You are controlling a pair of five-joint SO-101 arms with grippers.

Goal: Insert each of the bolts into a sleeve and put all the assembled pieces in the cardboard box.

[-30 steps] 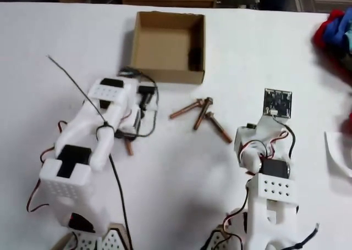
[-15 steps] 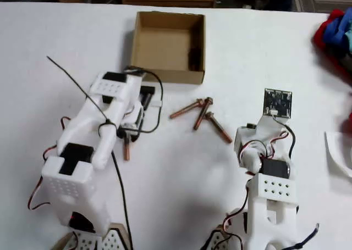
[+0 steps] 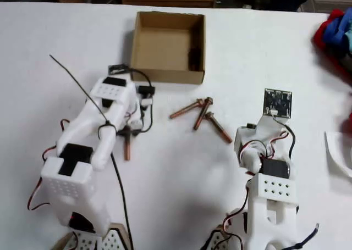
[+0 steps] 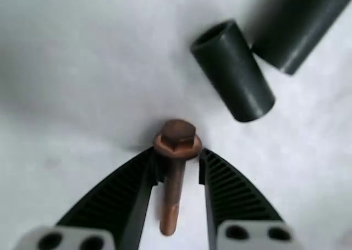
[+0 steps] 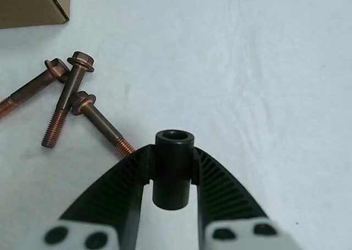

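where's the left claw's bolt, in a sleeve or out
Out: the bolt is bare in the left claw; the nearest sleeve lies apart.

1. High view: the counter (image 3: 247,41) is brightly and evenly lit. The room along the top edge of the frame is dim.
2. Shadows are soft-edged. A faint grey patch lies on the counter at lower centre of the frame, between the two arms.
3. The cardboard box (image 3: 168,75) has a lit floor and a shaded right inner wall.
4. Left wrist view: grey shade surrounds the head of the bolt (image 4: 175,151). The lying sleeve (image 4: 234,71) reads near-black.
5. Right wrist view: lighting is even, without glare. The loose bolts (image 5: 65,101) cast thin, pale shadows. The held sleeve (image 5: 174,173) has a faint highlight on its rim.
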